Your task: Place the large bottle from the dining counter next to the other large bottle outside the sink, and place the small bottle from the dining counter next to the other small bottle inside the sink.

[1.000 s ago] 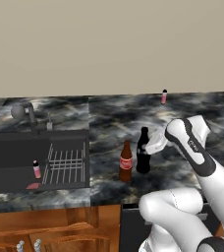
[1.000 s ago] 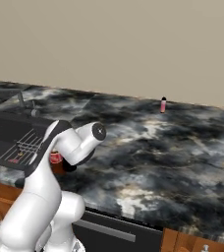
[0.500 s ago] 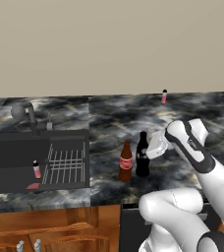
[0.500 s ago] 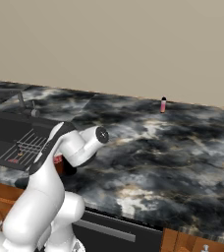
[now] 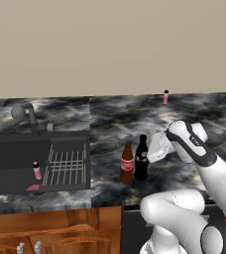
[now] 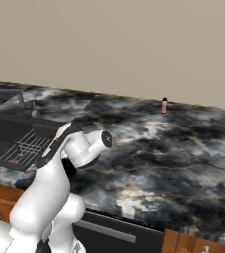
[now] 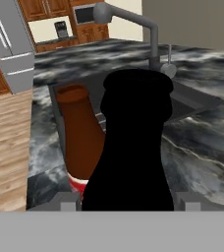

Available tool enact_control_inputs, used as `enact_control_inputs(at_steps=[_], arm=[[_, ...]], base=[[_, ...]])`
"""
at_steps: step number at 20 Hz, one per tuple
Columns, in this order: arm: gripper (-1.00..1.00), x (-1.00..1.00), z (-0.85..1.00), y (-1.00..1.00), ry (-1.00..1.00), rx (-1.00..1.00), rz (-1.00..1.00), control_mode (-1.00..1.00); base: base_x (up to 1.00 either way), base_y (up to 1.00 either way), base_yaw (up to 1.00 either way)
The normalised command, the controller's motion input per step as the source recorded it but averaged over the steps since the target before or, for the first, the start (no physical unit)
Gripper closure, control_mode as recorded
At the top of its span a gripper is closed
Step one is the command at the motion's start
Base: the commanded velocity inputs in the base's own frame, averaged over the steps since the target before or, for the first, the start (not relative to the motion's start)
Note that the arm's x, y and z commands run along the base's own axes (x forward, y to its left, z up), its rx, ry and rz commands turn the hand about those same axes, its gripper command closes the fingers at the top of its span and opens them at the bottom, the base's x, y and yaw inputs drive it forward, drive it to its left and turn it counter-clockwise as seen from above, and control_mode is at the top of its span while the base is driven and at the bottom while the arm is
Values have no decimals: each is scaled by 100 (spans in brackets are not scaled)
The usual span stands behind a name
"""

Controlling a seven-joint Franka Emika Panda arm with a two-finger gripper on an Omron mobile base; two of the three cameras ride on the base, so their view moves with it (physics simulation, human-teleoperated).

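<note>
**Black bottle upright beside the brown one, hand close behind it**

The arm (image 5: pixel 204 163) rises from the lower right of the left base view, its forearm slanting up and left, the wrist bent so the hand points at the bottles. The jaws (image 5: pixel 157 147) stand parted on either side of the black bottle (image 5: pixel 141 158), holding it. In the hand view the black bottle's neck fills the middle, with a fingertip (image 7: pixel 67 201) low on each side.

The black bottle is held upright just above the marbled surface (image 5: pixel 110 116), just beside the brown bottle (image 5: pixel 127 163), both right of the sink (image 5: pixel 16 154). One small pink bottle (image 5: pixel 36 170) stands in the sink by the rack (image 5: pixel 68 161). The other small bottle (image 5: pixel 165 97) stands far back on the surface, well apart.
</note>
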Motion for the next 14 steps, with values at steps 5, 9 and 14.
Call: enact_control_inputs(at_steps=[5, 9, 14], arm=[[100, 10, -26, -4, 0, 6, 7, -100], [100, 1, -36, -20, 0, 1, 7, -100], [100, 0, -36, -8, -2, 0, 7, -100]], base=[[0, 0, 0], [0, 0, 0], [0, 0, 0]])
